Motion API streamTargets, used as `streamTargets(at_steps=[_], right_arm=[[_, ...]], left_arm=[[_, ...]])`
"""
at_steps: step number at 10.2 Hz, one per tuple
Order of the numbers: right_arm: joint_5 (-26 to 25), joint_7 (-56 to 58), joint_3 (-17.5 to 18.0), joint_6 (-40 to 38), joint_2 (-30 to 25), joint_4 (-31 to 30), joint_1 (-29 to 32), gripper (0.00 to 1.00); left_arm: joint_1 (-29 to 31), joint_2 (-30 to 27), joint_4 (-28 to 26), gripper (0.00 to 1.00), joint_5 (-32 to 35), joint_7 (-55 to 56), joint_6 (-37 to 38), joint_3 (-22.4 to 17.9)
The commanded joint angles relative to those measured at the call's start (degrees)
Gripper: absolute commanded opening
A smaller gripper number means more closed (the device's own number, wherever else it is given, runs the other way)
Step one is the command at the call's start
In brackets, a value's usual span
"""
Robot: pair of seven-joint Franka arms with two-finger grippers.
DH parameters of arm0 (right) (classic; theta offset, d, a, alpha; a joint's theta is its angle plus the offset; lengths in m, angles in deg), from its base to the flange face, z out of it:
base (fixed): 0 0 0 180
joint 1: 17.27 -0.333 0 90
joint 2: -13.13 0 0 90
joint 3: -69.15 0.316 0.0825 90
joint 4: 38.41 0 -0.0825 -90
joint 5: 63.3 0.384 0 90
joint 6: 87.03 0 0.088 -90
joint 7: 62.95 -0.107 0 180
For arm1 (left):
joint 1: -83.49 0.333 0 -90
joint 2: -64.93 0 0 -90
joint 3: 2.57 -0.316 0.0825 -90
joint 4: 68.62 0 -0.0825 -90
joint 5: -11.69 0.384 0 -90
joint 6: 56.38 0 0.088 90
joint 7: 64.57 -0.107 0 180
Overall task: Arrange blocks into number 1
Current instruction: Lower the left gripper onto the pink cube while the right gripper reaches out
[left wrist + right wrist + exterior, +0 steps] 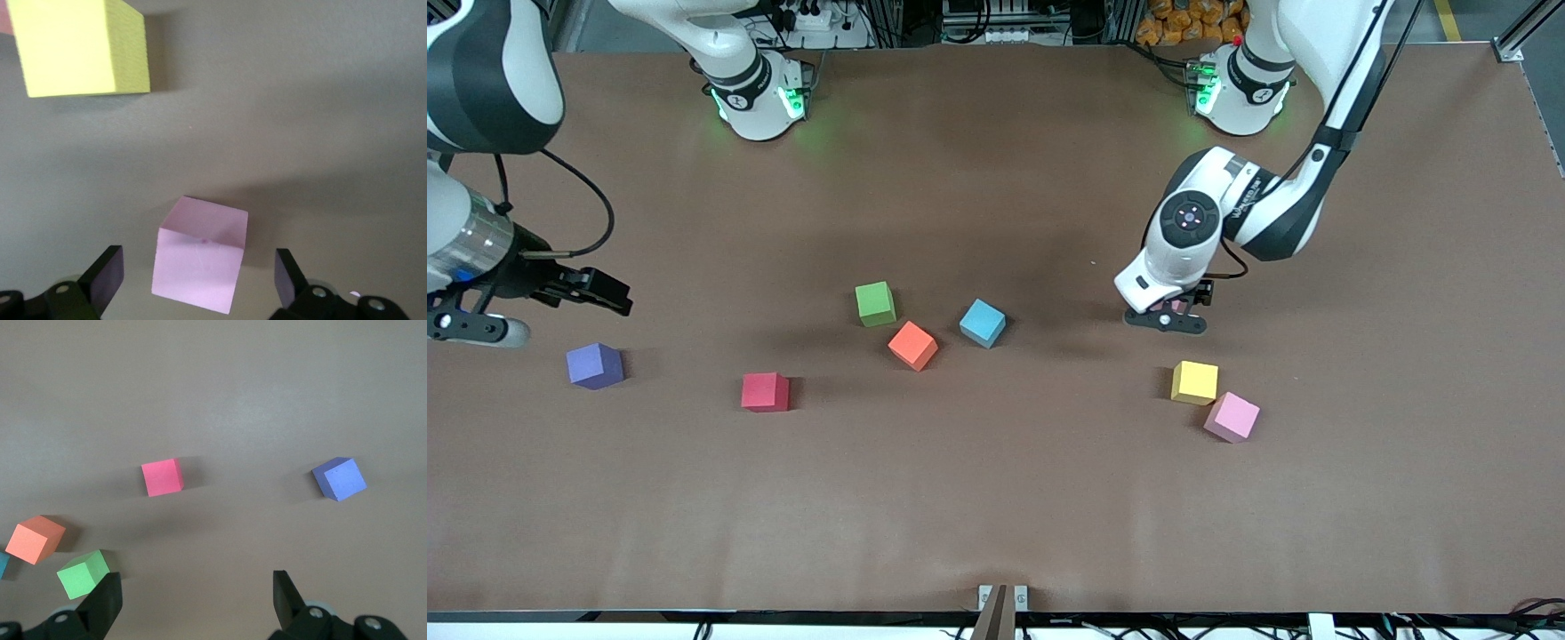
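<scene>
A pale pink cube (200, 260) lies on the table between the fingers of my open left gripper (1169, 318); they stand apart from its sides. The front view hides it almost fully under the hand. Another pink cube (1232, 417) sits beside the yellow cube (1194, 382), nearer the front camera. Green (875, 303), orange (912, 345) and light blue (983, 323) cubes cluster mid-table, and the red cube (765, 391) lies toward the right arm's end. My right gripper (609, 298) hangs open and empty over that end, above the table near the purple cube (594, 365).
The yellow cube (80, 47) lies a short way from the left gripper's fingers. The right wrist view shows the red cube (162, 477), purple cube (340, 479), orange cube (35, 539) and green cube (83, 574) on the brown table (996, 498).
</scene>
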Motion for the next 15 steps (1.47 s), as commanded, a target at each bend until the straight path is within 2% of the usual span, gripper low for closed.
streamTargets(at_steps=[1,5,7,14,15], right_arm=[[-0.22,-1.21,-0.14,0.3,0.46,0.15,-0.46,1.0],[-0.22,-1.21,-0.14,-0.23,0.9,0.06,-1.24,1.0],[-0.3,-1.21,-0.14,-0.4,1.43,-0.03,-1.51,1.0],[-0.3,-2.78,-0.14,-0.14,2.84,-0.12,-1.95,1.0],[-0.3,-4.27,-0.14,-0.05,3.1,-0.12,-2.56,1.0]], left_arm=[[1.54,-3.15,-2.69,1.0,1.32,-5.03,-0.92,1.12],[2.69,-2.72,-6.73,1.0,0.97,-8.65,-7.41,1.47],[4.17,-2.63,-7.26,1.0,0.62,-11.02,-7.52,1.82],[4.01,2.11,-6.74,1.0,-2.19,-10.59,-7.96,2.0],[4.01,2.82,-6.48,0.85,-2.28,-9.98,-7.96,2.0]])
